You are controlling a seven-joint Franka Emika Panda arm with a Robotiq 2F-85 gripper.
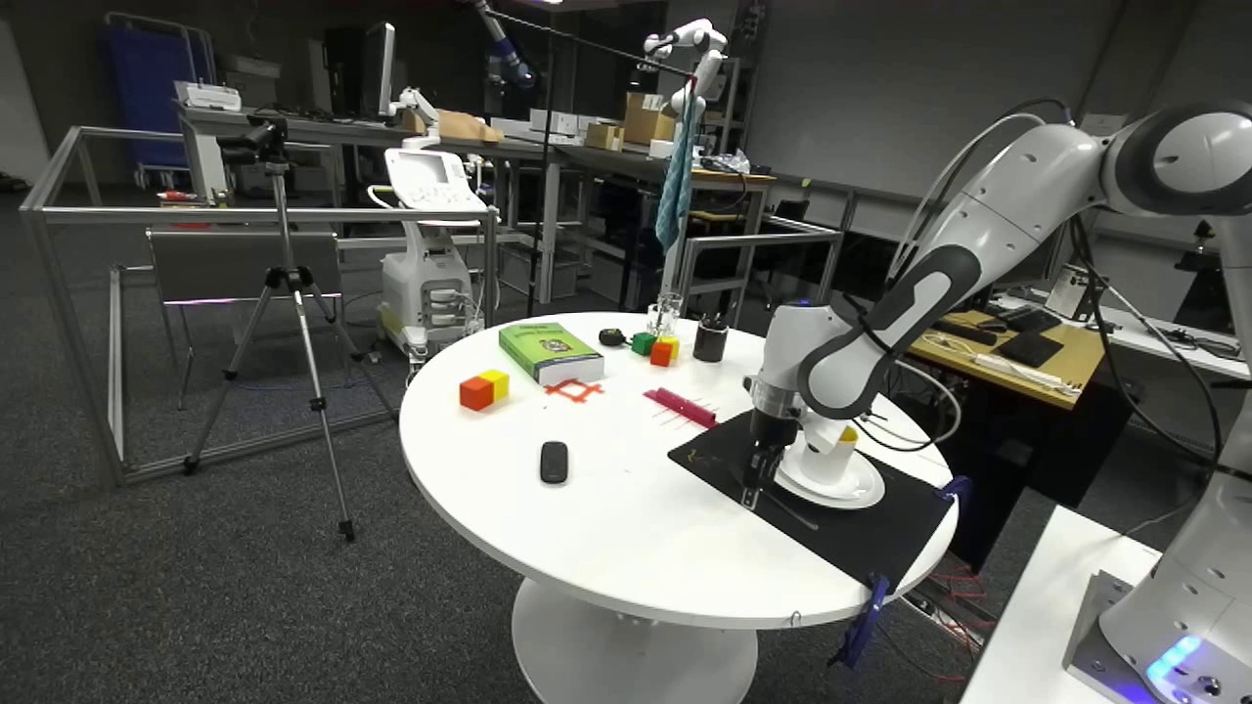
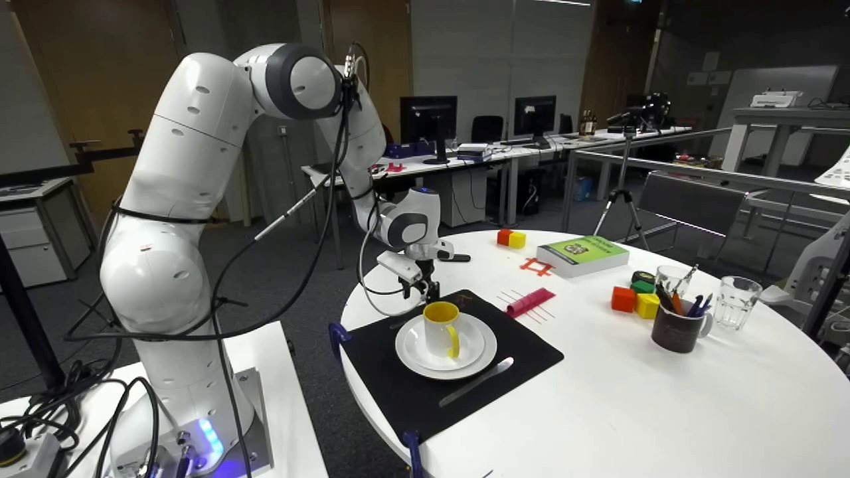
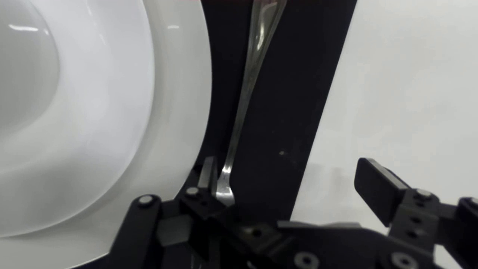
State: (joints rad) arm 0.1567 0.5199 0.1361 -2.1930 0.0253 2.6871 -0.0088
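The gripper (image 3: 295,179) holds nothing; its blunt black fingers (image 3: 379,179) stand spread wide. A slender metal utensil (image 3: 244,89) lies on the dark mat (image 3: 283,123); in the wrist view its neck shows within the gap, just beside one finger and well apart from the other. Its long axis runs across the line from finger to finger, roughly along the mat's edge; in an exterior view it stretches right and near from the gripper. Its head is hidden — fork or spoon, I cannot tell, nor whether a finger touches it. The metal is polished, broad at the handle, thin toward the neck. Left of it in the wrist view sits a glossy, round large plate (image 3: 183,93), bearing a smaller plate (image 3: 123,74) and a white mug (image 2: 435,338) with a yellow inside. A flat knife (image 2: 477,382) lies on the mat beyond the plates. On the smooth white tabletop (image 3: 403,74), a pink rod (image 1: 682,406) and a thick green book (image 1: 551,352) lie left and far in an exterior view.
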